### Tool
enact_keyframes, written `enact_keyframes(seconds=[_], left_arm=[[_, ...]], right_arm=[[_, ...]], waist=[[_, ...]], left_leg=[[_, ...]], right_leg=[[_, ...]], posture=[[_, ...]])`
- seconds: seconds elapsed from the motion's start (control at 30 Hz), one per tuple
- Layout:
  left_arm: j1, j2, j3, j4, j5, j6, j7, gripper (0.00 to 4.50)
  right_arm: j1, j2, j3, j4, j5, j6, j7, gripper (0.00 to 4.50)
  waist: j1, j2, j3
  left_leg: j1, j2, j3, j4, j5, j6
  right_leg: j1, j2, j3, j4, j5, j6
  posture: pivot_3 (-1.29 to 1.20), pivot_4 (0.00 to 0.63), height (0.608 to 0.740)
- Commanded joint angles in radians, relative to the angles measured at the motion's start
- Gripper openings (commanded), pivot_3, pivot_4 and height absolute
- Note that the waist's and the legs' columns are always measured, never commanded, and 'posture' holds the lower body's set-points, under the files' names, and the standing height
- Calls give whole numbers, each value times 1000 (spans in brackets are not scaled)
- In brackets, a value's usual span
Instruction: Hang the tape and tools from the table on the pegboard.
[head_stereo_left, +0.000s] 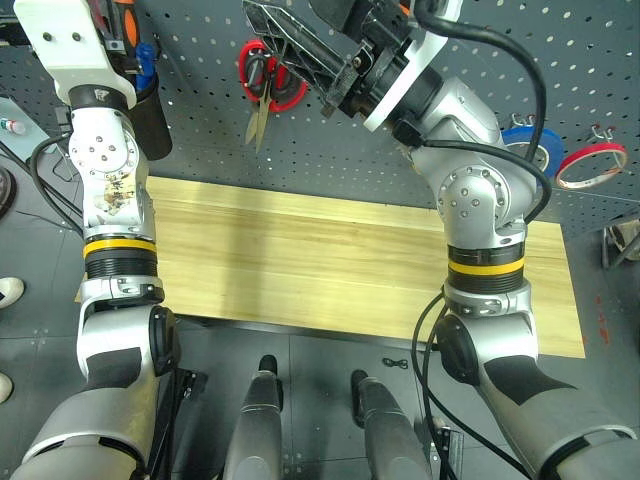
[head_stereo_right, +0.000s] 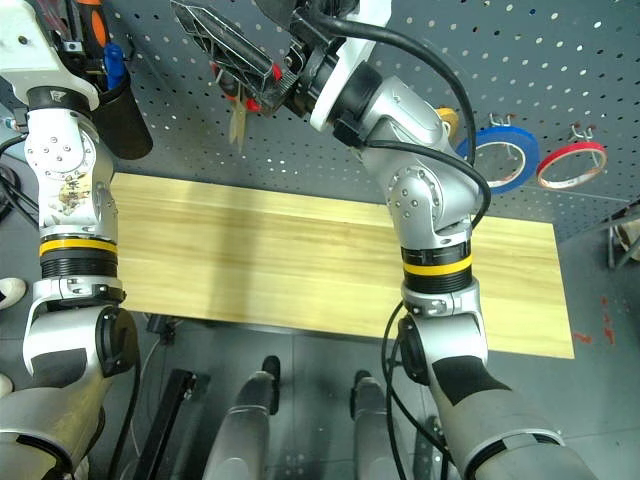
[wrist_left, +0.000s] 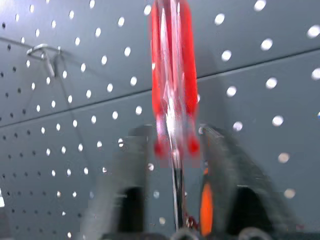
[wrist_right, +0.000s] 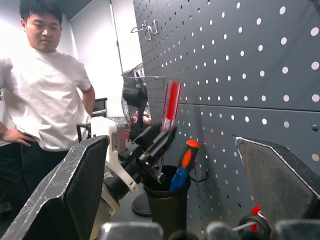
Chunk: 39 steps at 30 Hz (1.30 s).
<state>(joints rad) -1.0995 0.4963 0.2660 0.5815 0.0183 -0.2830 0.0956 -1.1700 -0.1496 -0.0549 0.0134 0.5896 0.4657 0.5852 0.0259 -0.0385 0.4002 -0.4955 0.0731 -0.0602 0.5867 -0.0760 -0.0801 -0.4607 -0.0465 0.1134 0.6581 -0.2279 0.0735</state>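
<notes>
Left gripper (wrist_right: 161, 136) is up by the pegboard (head_stereo_left: 200, 60); anyone got eyes on what it's doing? -- poster one

Yep, standing right here lol; it points upward over the black cup (wrist_right: 167, 200), and the slim screwdriver with the clear red handle (wrist_left: 172, 75) stands upright between its fingers, handle on top; the fingers look spread on either side of the thin shaft, with a gap on both sides, so it isn't pinching it; a bit blurry though. -- poster two

And the right gripper (head_stereo_left: 285, 45)? -- poster one

Wide apart, nothing between the fingers; it's raised close to the board and aimed across toward the cup; an orange screwdriver (wrist_right: 189, 150) and a blue one (wrist_right: 178, 177) stick out of that cup. -- poster two

Tape? -- poster one

Blue tape (head_stereo_right: 530, 145) hangs on a hook at the right of the board, just beside the thin red ring (head_stereo_left: 600, 147); red scissors (head_stereo_left: 258, 118) hang nearer the middle; the plank table (head_stereo_left: 300, 250) sits below; a person in a white T-shirt (wrist_right: 45, 100) stands off to the side, hands on hips. -- poster two
</notes>
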Motion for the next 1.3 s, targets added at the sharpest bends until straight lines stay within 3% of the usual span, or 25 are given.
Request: enact_keyframes(seconds=[0.03,0.1,0.3,0.53,0.73,0.9,1.1,1.3], left_arm=[[-10,18,11,-42,-24,-19,-17,3754],[-7,18,7,-56,-27,-16,-24,4445],[15,26,-3,-162,-60,38,-96,4445],[195,100,-27,-520,-282,336,-416,4445],[484,205,-22,-830,-579,783,-623,4445],[785,325,-19,-968,-652,971,-735,4445],[918,432,-96,-866,-532,878,-900,4445],[879,434,-155,-696,-433,735,-1000,4445]], right_arm=[[-21,-8,-15,-18,-7,-34,-2,4500],[-17,-10,-14,-15,-12,-36,1,4500],[26,-57,-11,-41,-30,-19,17,4500],[245,-262,0,-271,21,128,89,4500],[454,-428,6,-472,57,253,125,4500],[648,-566,-7,-551,-1,278,139,4500],[884,-713,1,-544,-121,220,160,4500],[958,-733,-26,-500,-177,179,160,4500]], waist=[[0,0,0],[0,0,0],[3,0,0],[11,0,0],[6,0,0],[-3,0,0],[4,0,0],[-2,0,0]], left_leg=[[0,0,0,0,0,0],[0,0,0,0,0,0],[0,0,0,0,0,0],[0,0,0,-2,0,0],[3,0,0,-3,1,-1],[3,0,1,0,1,-1],[3,2,3,2,1,-1],[3,2,6,2,1,-1]], right_leg=[[0,0,0,0,0,0],[0,0,0,0,0,0],[0,0,0,0,0,0],[0,0,0,0,0,0],[2,0,1,0,0,-1],[2,-1,2,1,-1,0],[2,-1,2,-1,-6,6],[1,-1,5,-2,-8,4]], posture=[[133,358,740],[133,358,740],[142,354,740],[152,361,740],[148,366,740],[146,371,740],[133,372,740],[110,371,740]])
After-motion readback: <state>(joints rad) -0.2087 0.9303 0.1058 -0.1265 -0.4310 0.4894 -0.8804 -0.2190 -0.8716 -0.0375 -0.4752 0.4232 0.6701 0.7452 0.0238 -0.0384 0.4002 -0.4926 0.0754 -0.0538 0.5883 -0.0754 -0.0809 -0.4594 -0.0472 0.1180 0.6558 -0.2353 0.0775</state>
